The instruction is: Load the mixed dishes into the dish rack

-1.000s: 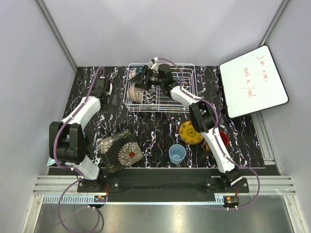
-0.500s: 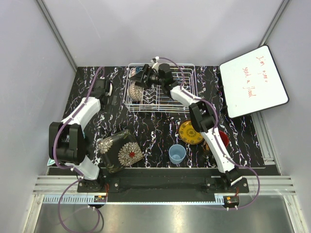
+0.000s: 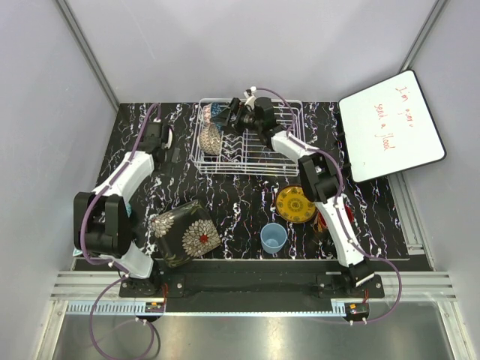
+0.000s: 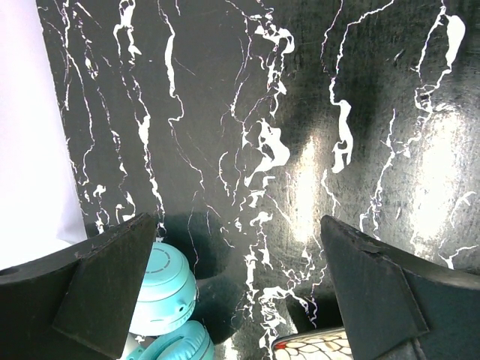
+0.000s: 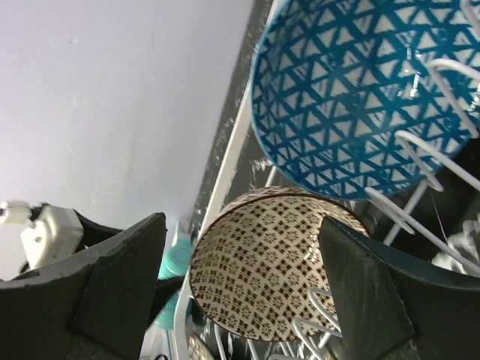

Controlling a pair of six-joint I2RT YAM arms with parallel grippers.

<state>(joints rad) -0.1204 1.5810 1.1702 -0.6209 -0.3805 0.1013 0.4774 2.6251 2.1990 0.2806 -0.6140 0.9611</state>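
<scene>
The dish rack [image 3: 289, 150] stands at the back middle. A beige patterned bowl [image 3: 211, 139] stands on edge at its left end, and a blue patterned bowl [image 3: 217, 112] sits behind it. My right gripper [image 3: 232, 118] is open and empty just right of them. In the right wrist view my right gripper [image 5: 241, 240] faces the beige bowl [image 5: 277, 277], with the blue bowl [image 5: 352, 97] above. The dark floral plate [image 3: 184, 232], yellow plate [image 3: 295, 204] and light blue cup [image 3: 273, 238] lie on the table. My left gripper [image 3: 169, 139] is open and empty, as the left wrist view [image 4: 236, 247] shows.
Two teal ribbed headphone ear cups [image 4: 165, 289] lie by my left gripper's left finger, and a patterned edge [image 4: 319, 346] shows below. A white board with red writing [image 3: 390, 124] leans at the back right. A red-orange object [image 3: 324, 221] is mostly hidden behind my right arm.
My right gripper has drawn back to the right, away from the beige bowl, which stays on edge in the rack. The left arm has barely moved.
</scene>
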